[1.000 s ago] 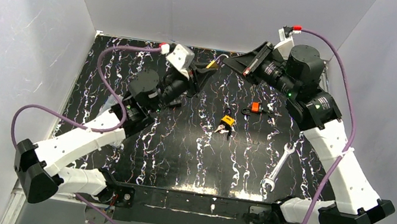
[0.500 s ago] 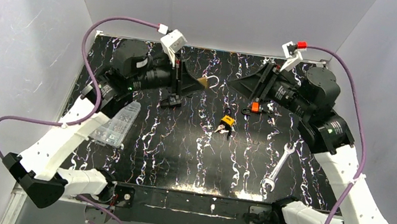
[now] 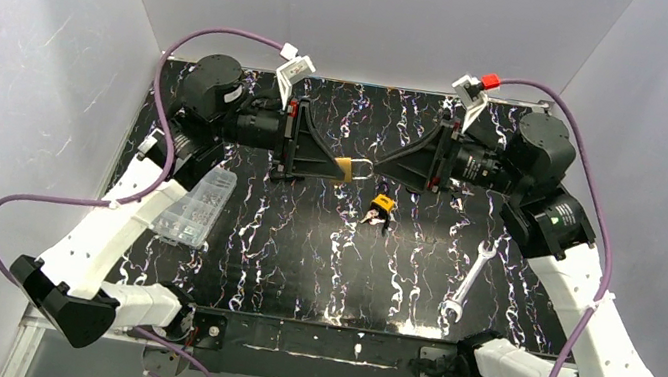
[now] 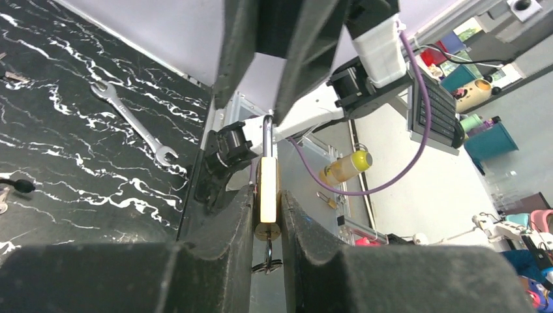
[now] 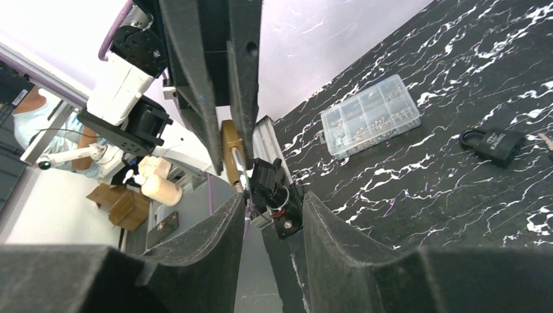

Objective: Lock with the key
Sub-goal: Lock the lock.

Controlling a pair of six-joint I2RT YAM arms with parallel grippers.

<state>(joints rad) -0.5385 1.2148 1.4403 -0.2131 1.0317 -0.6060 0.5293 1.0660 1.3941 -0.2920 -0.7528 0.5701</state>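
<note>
Above the middle of the table [image 3: 298, 264], my two arms meet tip to tip. My left jaws are clamped on the brass padlock [image 3: 344, 167], one finger flat on each side of its body, holding it off the table. In the left wrist view its shackle [image 4: 267, 137] points away from me towards the tips of my right jaws. A small ring [image 4: 267, 264] shows at the end of the body nearest my wrist; what it hangs from is too dark to tell. My right jaws stand apart, with the shackle at the tip of one finger [image 5: 215, 235]; I cannot tell whether they touch it. On the table close by lies a bunch of keys with a yellow tag [image 3: 382, 203]. A wrench [image 3: 462, 284] lies to the right, a clear plastic box [image 3: 194, 206] to the left, and a black padlock [image 5: 493, 145] not far from that box.
</note>
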